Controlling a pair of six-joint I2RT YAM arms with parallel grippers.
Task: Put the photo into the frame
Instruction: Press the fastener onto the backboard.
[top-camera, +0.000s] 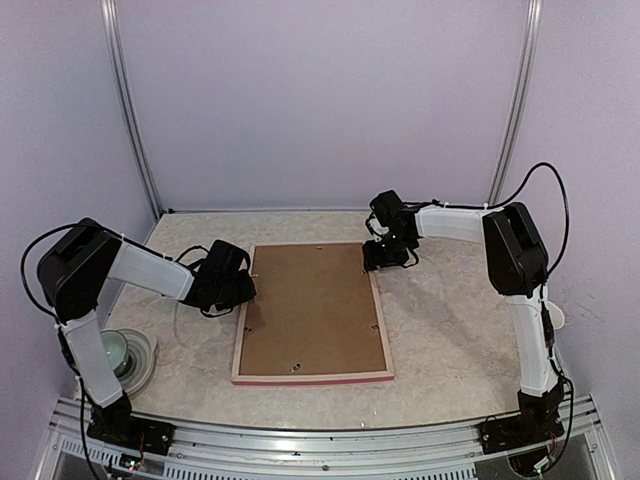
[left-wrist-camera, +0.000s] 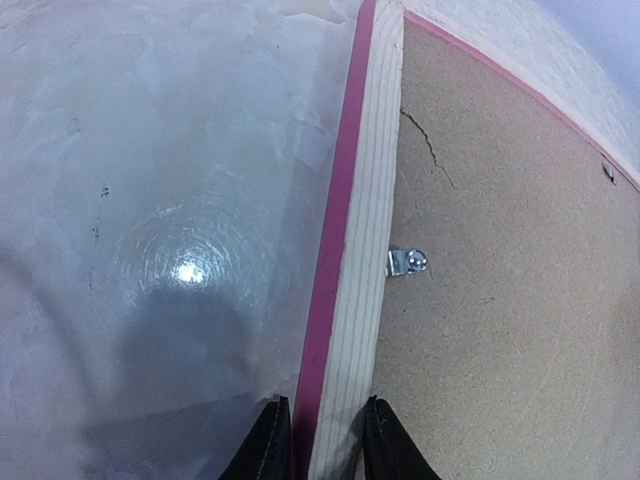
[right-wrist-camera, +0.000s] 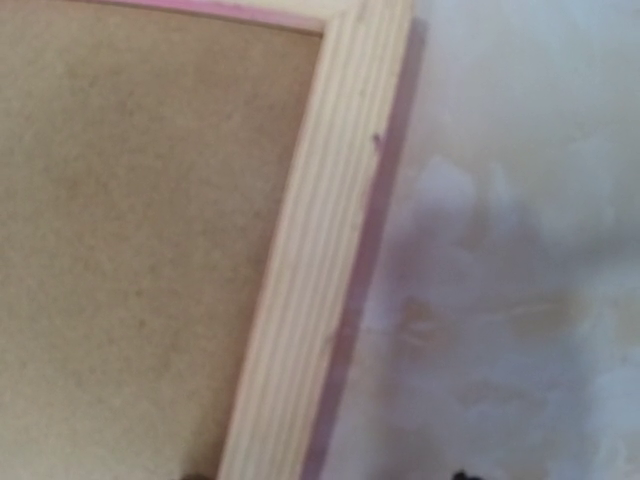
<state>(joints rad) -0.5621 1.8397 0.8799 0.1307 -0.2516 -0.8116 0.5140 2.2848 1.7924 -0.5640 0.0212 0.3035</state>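
Tabletop (top-camera: 450, 340) is taken up at its middle by the frame (top-camera: 312, 377), laid face down with its long sides running from the near edge toward the far edge. Only its pale wooden back and a pink rim are shown. Its opening is filled by a brown backing board (top-camera: 310, 310), so the photo is hidden and its place cannot be told.

The left pincer (left-wrist-camera: 327, 445) is set at the frame's left rail. Its dark fingers (left-wrist-camera: 270, 445), cut off at the bottom of the wrist view, are closed against either side of that rail. The right pincer (top-camera: 385, 262) is held at the frame's far right corner. In its blurred wrist view only two dark slivers are caught, spread wider than the rail, with nothing clasped.

A round pale object (top-camera: 135, 355) at the near left corner is half hidden behind the left arm and cannot be identified. A small metal clip (left-wrist-camera: 410, 262) is seen at the board's edge.
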